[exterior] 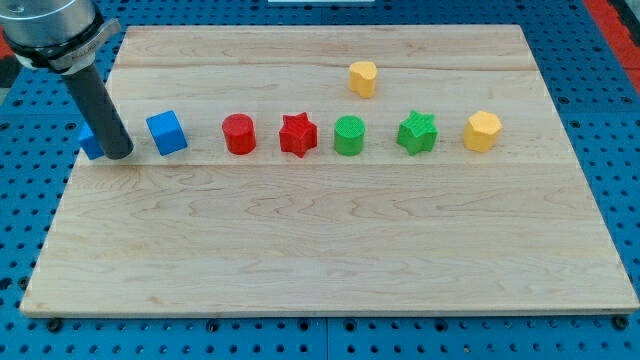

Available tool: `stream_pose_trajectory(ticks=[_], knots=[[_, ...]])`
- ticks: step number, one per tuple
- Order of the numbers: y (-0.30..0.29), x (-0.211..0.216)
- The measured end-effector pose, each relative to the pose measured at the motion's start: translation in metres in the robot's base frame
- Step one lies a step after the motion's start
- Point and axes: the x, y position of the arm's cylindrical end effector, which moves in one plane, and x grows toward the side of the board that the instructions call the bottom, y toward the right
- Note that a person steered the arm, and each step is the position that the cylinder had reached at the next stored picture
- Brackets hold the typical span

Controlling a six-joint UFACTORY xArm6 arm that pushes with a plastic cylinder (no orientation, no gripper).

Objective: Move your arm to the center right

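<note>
My tip (119, 154) sits at the board's (300, 260) far left, touching or just beside a partly hidden blue block (90, 140), holding nothing, so the whole crossing to centre right, beyond the yellow block (482, 131), remains undone.

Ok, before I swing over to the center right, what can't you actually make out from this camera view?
- Blue block at the view's left: mostly hidden behind my rod, shape unclear.
- My tip: whether it touches that block cannot be told.
- Arm above the rod: cut off by the view's top edge.
- Upper yellow block: too small to name its exact shape.
- Board: its bottom corners run close to the frame edge.
</note>
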Motion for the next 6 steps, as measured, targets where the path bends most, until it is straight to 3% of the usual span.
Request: stream_pose_trajectory(ticks=[1, 4, 5, 6], knots=[[0.047, 0.022], [0.397, 0.033], [0.480, 0.023], [0.472, -0.010]])
